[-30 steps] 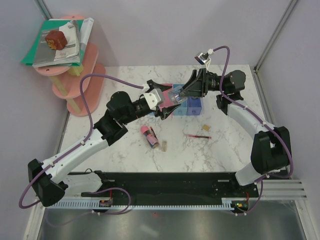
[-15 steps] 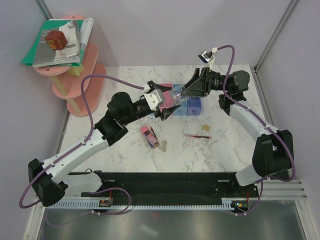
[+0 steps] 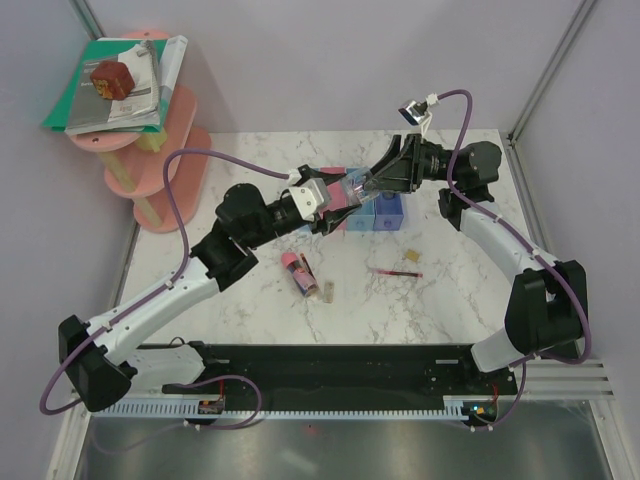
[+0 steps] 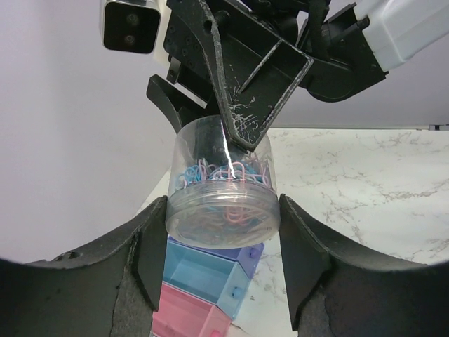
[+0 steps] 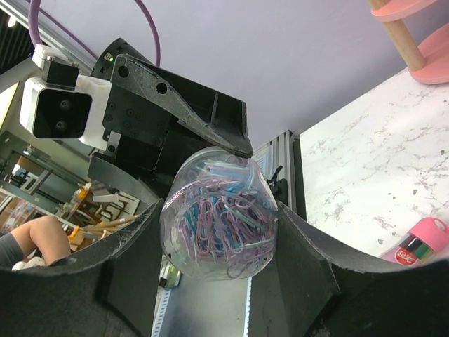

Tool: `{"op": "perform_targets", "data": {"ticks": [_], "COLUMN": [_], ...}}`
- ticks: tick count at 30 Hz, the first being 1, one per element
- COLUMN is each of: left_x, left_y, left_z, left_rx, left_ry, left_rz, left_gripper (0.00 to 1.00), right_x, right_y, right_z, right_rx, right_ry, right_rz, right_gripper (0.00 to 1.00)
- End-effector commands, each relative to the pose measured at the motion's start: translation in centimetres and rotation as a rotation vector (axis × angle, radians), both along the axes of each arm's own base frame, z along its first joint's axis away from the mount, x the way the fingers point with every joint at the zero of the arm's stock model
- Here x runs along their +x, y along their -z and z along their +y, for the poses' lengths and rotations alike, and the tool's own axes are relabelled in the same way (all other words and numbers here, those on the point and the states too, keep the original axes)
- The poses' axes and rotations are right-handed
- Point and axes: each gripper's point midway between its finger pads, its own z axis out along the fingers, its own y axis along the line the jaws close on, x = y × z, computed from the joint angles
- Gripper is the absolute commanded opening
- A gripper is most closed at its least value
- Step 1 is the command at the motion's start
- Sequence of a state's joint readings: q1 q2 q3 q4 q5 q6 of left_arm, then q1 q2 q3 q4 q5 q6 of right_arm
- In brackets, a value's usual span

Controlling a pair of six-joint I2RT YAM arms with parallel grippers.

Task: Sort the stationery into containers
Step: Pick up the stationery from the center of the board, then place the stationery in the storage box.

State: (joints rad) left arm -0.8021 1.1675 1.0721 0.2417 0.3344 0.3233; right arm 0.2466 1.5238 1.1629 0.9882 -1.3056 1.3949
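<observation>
White marble tabletop (image 3: 450, 310) filled the cell, with lilac walls behind and a tiered pink shelf (image 3: 170, 175) carrying stacked books (image 3: 115, 90) at the far left corner. Both arms met in the air over the far middle of the table. Between them hung a clear round tub (image 4: 221, 189) packed with pink, blue and lilac paper clips.

The left gripper (image 4: 223, 217) had its two fingers pressed against opposite sides of the tub near its base, spread about as wide as the tub. The right gripper (image 5: 219, 221) came from the opposite side and clamped the same tub across its width, one finger lying over the tub's top in the left wrist view. The tub was thus held by both pincers at once, tilted on its side and clear of the table.

Directly below it stood the row of trays (image 4: 203, 270), light blue and pink compartments showing under the tub. Nearer the arm bases, well apart from both pincers, lay a pink-capped tube (image 3: 298, 270), a thin red pen (image 3: 398, 272) and a tan block (image 3: 410, 253).
</observation>
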Motion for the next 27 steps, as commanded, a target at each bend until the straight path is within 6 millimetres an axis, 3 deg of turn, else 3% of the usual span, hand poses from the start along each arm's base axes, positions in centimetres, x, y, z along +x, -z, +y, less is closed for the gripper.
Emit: {"op": "perform_targets", "data": {"ticks": [1,2,3,7,10,15,16,17,19,20,22,23,24,25,26,27], "left_x": [0.1,0.2,0.2,0.5,0.6,0.5,0.7,0.7,1.0,1.2,1.9,1.9,1.9,2.5,2.4,2.7], "left_y": [-1.9,-1.9,-2.1,-2.7,-2.9,-2.7,-2.6,-3.0,-2.6,-3.0,-1.6,-2.7,-2.4,-0.4,-1.9,-1.5], "left_z": [-0.2,-0.2,-0.1,0.1,0.3,0.6,0.8,0.9,1.0,1.0,0.5,0.4,0.1,-0.5,-0.7,-1.1], "left_rx": [-0.035,-0.035,-0.037,-0.038,-0.035,0.015,0.034,0.039,0.079,0.087,0.159,0.163,0.189,0.253,0.250,0.277], "left_ry": [-0.005,-0.006,-0.011,-0.029,-0.042,-0.050,-0.057,-0.064,-0.075,-0.078,-0.075,-0.068,-0.045,-0.026,-0.010,0.004], "left_rz": [-0.058,-0.059,-0.062,-0.082,-0.093,-0.116,-0.130,-0.141,-0.155,-0.169,-0.147,-0.154,-0.145,-0.091,-0.103,-0.087], "left_gripper": [0.18,0.15,0.15,0.10,0.02,0.02,0.02,0.02,0.02,0.02,0.02,0.02,0.02,0.02,0.02,0.02], "right_x": [-1.2,-1.3,-1.3,-1.1,-0.3,2.0,3.0,4.0,5.9,6.7,8.1,8.8,10.2,9.7,10.3,10.3], "right_y": [-2.6,-2.6,-2.5,-2.1,-1.2,0.5,1.6,1.7,3.9,3.8,5.0,5.0,5.4,7.0,7.0,8.0], "right_z": [-0.3,-0.3,-0.3,-0.3,-0.3,-1.3,-2.2,-2.6,-4.7,-5.4,-7.7,-8.4,-10.2,-10.8,-11.7,-12.5], "right_rx": [0.039,0.039,0.038,0.029,-0.001,-0.065,-0.101,-0.120,-0.196,-0.212,-0.252,-0.280,-0.330,-0.400,-0.478,-0.554], "right_ry": [0.010,0.011,0.010,0.012,0.026,0.076,0.106,0.145,0.225,0.259,0.342,0.370,0.457,0.468,0.494,0.535], "right_rz": [-0.107,-0.110,-0.110,-0.106,-0.101,-0.104,-0.019,-0.137,-0.074,-0.150,-0.113,-0.192,-0.218,-0.150,-0.296,-0.270], "right_gripper": [0.41,0.46,0.60,0.96,0.98,0.98,0.98,0.98,0.98,0.98,0.98,0.98,0.98,0.98,0.98,0.98]}}
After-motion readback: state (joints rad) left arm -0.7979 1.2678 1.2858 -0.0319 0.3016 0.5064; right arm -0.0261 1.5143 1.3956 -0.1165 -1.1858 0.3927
